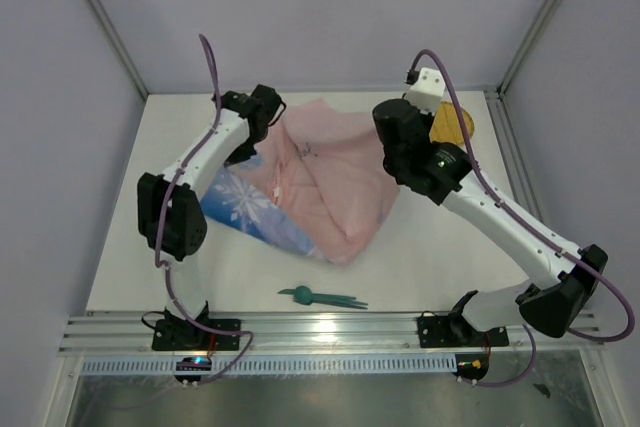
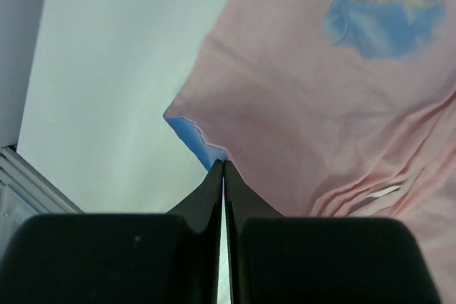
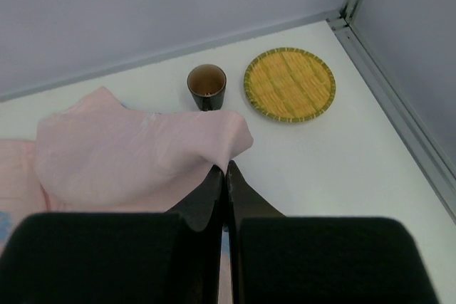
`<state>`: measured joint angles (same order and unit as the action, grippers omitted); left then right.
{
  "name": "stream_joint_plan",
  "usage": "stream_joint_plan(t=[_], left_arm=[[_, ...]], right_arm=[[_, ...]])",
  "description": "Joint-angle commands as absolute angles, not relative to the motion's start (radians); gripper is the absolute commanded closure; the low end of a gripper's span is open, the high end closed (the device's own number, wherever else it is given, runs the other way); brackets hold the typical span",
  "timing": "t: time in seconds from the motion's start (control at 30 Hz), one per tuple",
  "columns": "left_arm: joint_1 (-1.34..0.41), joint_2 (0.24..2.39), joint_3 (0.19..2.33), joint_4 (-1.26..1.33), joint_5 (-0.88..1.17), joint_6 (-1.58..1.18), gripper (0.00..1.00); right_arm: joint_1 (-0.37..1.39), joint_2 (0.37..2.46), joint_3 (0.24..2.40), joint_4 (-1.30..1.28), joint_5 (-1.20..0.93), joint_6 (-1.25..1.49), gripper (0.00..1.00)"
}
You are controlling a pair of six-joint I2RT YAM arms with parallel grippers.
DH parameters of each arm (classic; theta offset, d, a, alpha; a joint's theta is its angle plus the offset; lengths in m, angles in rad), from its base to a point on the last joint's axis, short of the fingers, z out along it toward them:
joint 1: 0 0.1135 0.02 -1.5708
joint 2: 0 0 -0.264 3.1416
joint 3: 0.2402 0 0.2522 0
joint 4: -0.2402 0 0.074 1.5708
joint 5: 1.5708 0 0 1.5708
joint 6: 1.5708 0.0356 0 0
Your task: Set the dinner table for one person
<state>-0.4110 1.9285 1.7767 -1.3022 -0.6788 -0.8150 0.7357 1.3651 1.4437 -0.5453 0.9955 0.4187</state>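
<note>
In the left wrist view the left gripper (image 2: 223,166) has its jaws pressed fully together, with no gap between them. The tips touch the hem of the pink cloth (image 2: 320,105), just where a strip of its blue underside shows. I cannot tell whether fabric is really caught between them. To the left lies the bare white dinner table (image 2: 107,105). The lower part of the picture is filled by the dark gripper body.

In the right wrist view the right gripper (image 3: 226,170) is clenched on the cloth – a pink fold rises and drapes over the tips. Behind it stand a dark cup (image 3: 206,85) and, just beside it, a round woven plate (image 3: 289,84), both on the table near the far wall.

In the top view the table fills the space between the aluminium rails and the cloth lies crumpled in the middle. Both arms reach over it – their fingertips are hidden by the wrists. The plate is half covered by the right arm and the cup cannot be seen. A green fork (image 1: 322,297) lies near the front rail.
</note>
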Motion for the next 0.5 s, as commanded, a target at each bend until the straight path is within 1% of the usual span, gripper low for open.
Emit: stream_joint_plan(t=[0.0, 0.23, 0.33, 0.47], left_arm=[[-0.405, 1.881, 1.946, -1.518, -0.876, -0.81, 1.0], [-0.322, 1.861, 2.216, -1.601, -0.914, -0.798, 1.0], [-0.284, 1.847, 2.348, -1.585, -0.942, -0.764, 1.0], [-0.238, 1.812, 2.445, -1.545, -0.965, -0.724, 1.0]], right_arm=[[0.735, 1.293, 1.517, -0.433, 1.084, 0.281, 0.97], [0.732, 1.308, 1.61, -0.23, 1.138, 0.003, 0.97], [0.729, 1.337, 1.704, -0.138, 1.146, -0.141, 0.97], [0.729, 1.387, 1.83, -0.066, 1.157, -0.282, 0.97]])
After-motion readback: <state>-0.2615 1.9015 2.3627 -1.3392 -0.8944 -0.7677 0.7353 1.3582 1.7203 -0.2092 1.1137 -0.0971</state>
